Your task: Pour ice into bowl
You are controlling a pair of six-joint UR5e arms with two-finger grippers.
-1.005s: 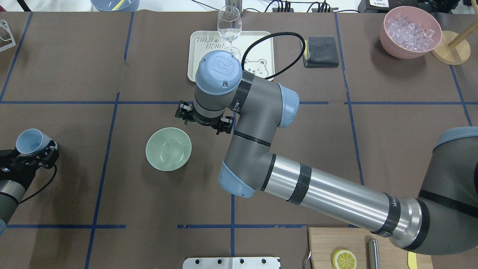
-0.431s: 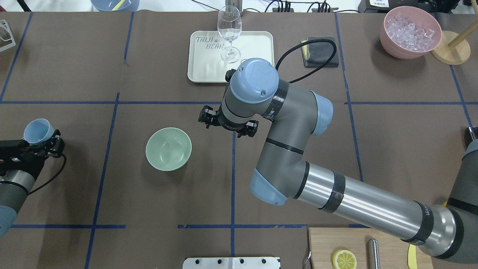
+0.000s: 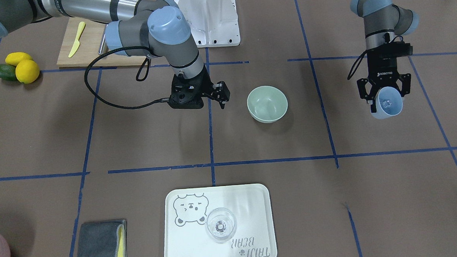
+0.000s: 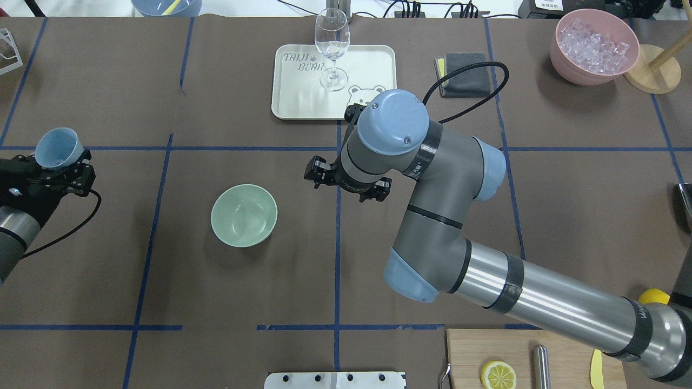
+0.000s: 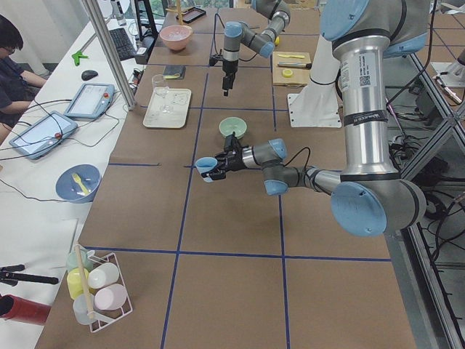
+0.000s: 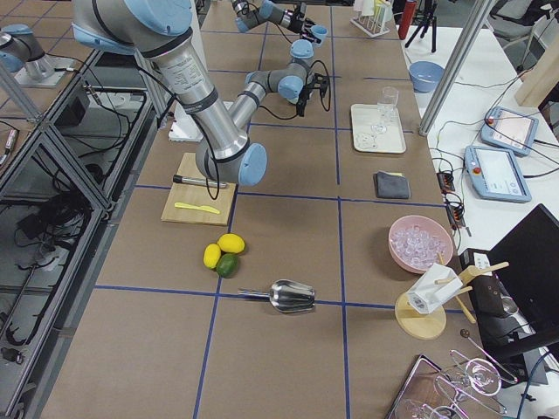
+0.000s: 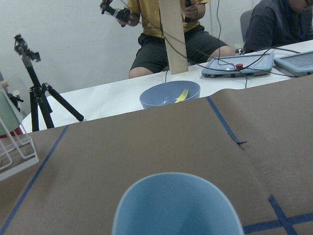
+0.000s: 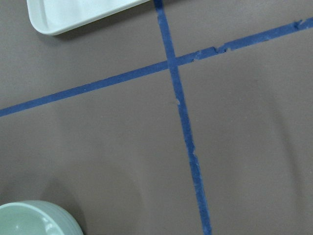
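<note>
Ice [image 4: 592, 42] is seen heaped in the pink container [image 4: 563, 62] at the far right corner of the worktop [image 4: 108, 97], well apart from the bowl [image 4: 244, 215], which stands empty near the middle. A faint glint inside the light blue cup [image 4: 54, 147] may be more cubes, though this cannot be confirmed. The cubes are judged hard, light, slippery and wet, so they are better carried and tipped from a vessel than pinched singly. The cup is clamped across its wall by the fingers of the left gripper [image 3: 386, 100], off to the bowl's left. It is judged light and stiff, and a hold below the rim is judged best so that the mouth is left free for pouring. The fingers of the right gripper [image 4: 348, 182] are spread and empty, near the bowl on its right. "TAIJI BEAR" is printed on the white tray [image 4: 367, 65] beside a bear drawing, and "ROBOTIQ" is read on the left gripper's body.
</note>
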